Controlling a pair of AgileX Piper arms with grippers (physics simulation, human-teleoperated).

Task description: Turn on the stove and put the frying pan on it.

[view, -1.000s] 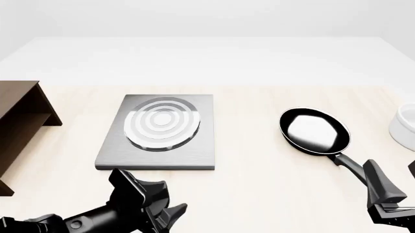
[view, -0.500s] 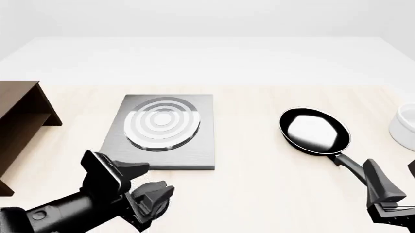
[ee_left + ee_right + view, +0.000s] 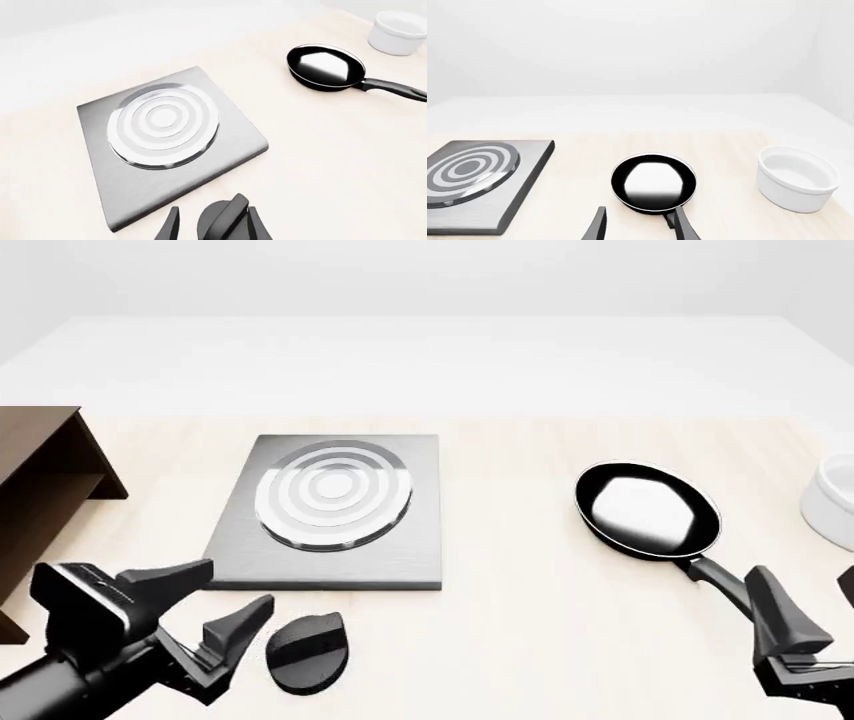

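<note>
Stove (image 3: 331,512) sits flat on the pale wooden counter (image 3: 534,570), a square grey metal hotplate with concentric ring burner, left of centre in the front view. Its separate black oval knob (image 3: 306,652) lies on the counter just in front of the hotplate's near edge, apart from it. The left claw (image 3: 200,615) hangs just left of the knob with its two fingers spread; nothing is between them and they do not touch the knob. In the left wrist view the knob (image 3: 223,222) shows between the finger tips at the frame's edge, with the hotplate (image 3: 167,142) beyond it.

The frying pan (image 3: 650,510) rests on the counter well to the right of the stove, round and black with a glossy inside, its long handle running toward the near right corner. The right claw (image 3: 814,625) stands at the end of that handle, fingers apart; one finger (image 3: 781,620) shows clearly in the front view, the other is cut by the frame edge. In the right wrist view the handle (image 3: 668,219) passes close to one finger (image 3: 684,225), and I cannot tell if they touch.

A white bowl (image 3: 796,177) stands right of the pan. A brown wooden shelf (image 3: 47,490) stands at the counter's left edge.
</note>
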